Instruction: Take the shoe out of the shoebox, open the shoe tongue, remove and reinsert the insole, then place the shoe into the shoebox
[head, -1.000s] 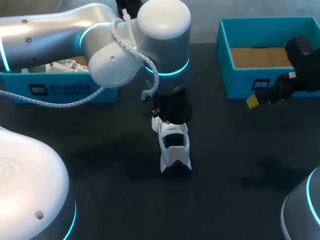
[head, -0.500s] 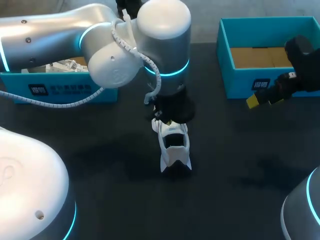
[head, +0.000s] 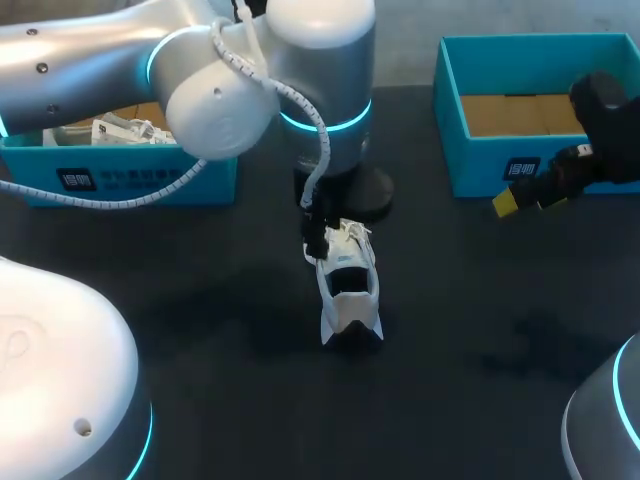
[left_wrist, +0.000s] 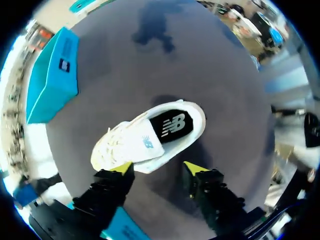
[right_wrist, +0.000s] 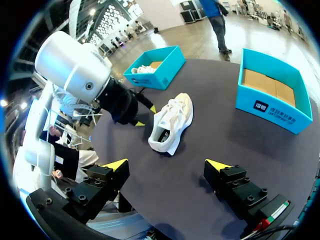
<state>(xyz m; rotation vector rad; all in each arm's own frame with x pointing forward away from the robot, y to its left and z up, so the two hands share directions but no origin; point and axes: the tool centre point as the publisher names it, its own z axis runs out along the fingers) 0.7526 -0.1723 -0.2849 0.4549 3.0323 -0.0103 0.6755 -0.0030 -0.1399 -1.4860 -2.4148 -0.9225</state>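
Note:
A white shoe (head: 346, 290) lies on the dark table near the middle, its black insole showing in the opening. My left gripper (head: 318, 240) hangs just over the laced toe end. In the left wrist view the shoe (left_wrist: 150, 136) lies ahead of the open left gripper (left_wrist: 157, 168); one yellow tip is at the toe's edge and the other is clear of the sole. My right gripper (head: 520, 197) stands open at the right, in front of the blue shoebox (head: 470, 160). In the right wrist view the shoe (right_wrist: 172, 122) lies well ahead of the right gripper (right_wrist: 166, 165).
The blue shoebox (right_wrist: 272, 107) at the back right has a bare cardboard floor. A second blue box (head: 130, 182) at the back left holds white contents (head: 125, 130). My left arm's big elbow (head: 300, 60) hangs over the table's back middle.
My left gripper has opened and let go of the shoe's laced end, and the left arm has risen a little. The shoe and the right arm have stayed put.

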